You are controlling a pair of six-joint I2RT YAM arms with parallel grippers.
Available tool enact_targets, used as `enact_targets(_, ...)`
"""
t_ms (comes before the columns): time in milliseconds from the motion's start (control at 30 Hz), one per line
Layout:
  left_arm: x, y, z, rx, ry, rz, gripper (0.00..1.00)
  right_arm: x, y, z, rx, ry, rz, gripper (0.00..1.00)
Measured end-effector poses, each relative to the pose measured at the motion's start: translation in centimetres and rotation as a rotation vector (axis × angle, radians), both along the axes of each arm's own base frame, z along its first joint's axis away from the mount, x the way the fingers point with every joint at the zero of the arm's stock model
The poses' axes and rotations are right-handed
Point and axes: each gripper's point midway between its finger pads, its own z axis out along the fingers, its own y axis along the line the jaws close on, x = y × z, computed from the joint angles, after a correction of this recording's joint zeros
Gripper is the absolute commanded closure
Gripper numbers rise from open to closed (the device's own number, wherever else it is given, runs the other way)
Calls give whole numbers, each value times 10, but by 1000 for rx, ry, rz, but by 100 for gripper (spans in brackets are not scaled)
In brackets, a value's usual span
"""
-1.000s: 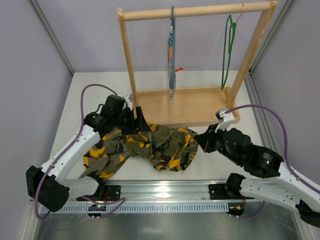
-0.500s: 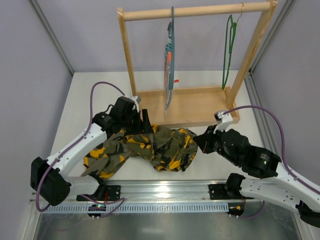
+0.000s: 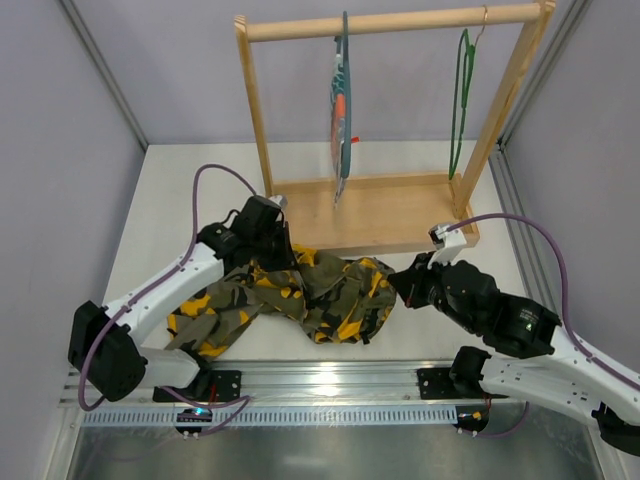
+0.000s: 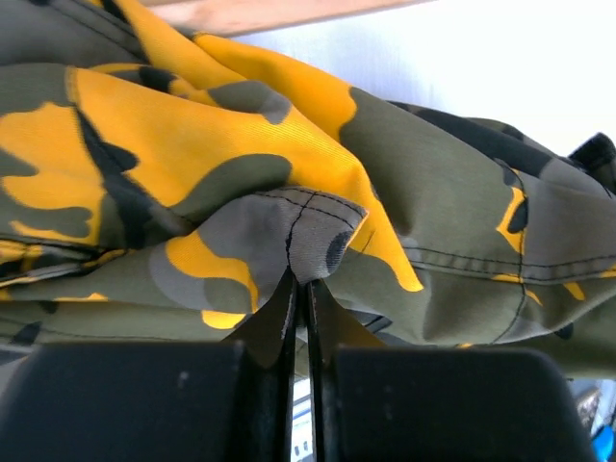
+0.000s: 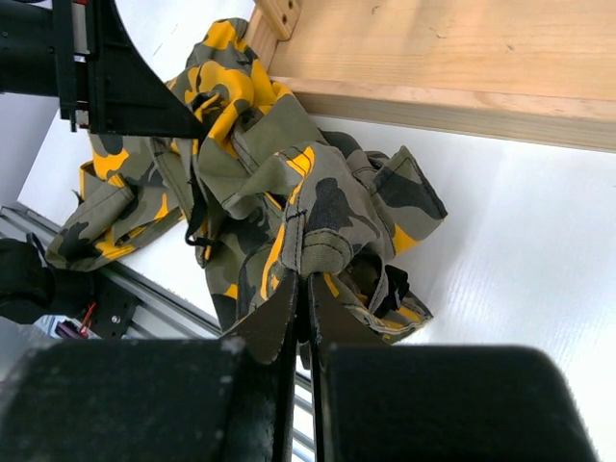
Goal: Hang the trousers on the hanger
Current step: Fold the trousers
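The 2 arms are pinching the trousers [image 3: 300,295], which are lying bunched on the counter [image 3: 160,170] just before the rack [image 3: 400,210] base. The left jaws are clamping a seamed corner and the right jaws seemingly a fold, likely for spreading. The hanger [image 3: 460,100] is hanging well apart on the rail, with a striped cloth [image 3: 341,110] dangling between.

- Bright, even light falls from above; shadows are soft.
- Left wrist view: the white table [image 4: 500,58] is nearly blown out.
- There the trousers [image 4: 192,125] are sharp, the near fingers [image 4: 274,322] dark and soft-edged.
- Glare streaks the metal rail [image 3: 320,378].
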Motion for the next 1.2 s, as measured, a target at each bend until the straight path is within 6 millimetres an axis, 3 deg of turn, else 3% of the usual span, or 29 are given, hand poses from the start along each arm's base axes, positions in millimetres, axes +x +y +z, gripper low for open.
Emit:
enact_targets(133, 8, 15, 14, 83, -17, 59, 100, 3, -12, 5, -24, -11, -45, 96)
enact_targets(233, 22, 32, 50, 146, -95, 134, 100, 6, -33, 20, -66, -31, -122, 96)
enact_targets(300, 33, 46, 84, 169, -172, 197, 100, 9, -51, 41, -79, -58, -182, 96)
enact_targets(333, 40, 63, 116, 186, -250, 265, 100, 10, -66, 65, -76, -91, -240, 96)
enact_targets(500, 46, 143, 211, 213, -484, 544, 100, 12, -128, 139, -64, -199, -453, 96)
enact_targets(533, 44, 160, 226, 217, -521, 605, 100, 9, -145, 157, -55, -227, -502, 96)
enact_targets(667, 32, 216, 263, 260, -612, 795, 100, 5, -180, 190, -52, -290, -614, 96)
enact_targets(767, 28, 236, 267, 294, -627, 864, 100, 1, -200, 199, -62, -320, -667, 96)
enact_targets(833, 30, 247, 260, 323, -610, 894, 100, -2, -206, 199, -67, -335, -668, 96)
enact_targets(900, 33, 252, 243, 348, -569, 902, 100, -4, -209, 193, -74, -343, -660, 96)
enact_targets(1067, 37, 256, 179, 413, -420, 871, 100, -3, -202, 176, -115, -336, -620, 96)
enact_targets(1133, 35, 259, 166, 410, -389, 876, 100, 1, -195, 170, -142, -326, -610, 96)
enact_targets(1200, 33, 264, 168, 394, -396, 899, 100, 4, -190, 165, -166, -317, -610, 96)
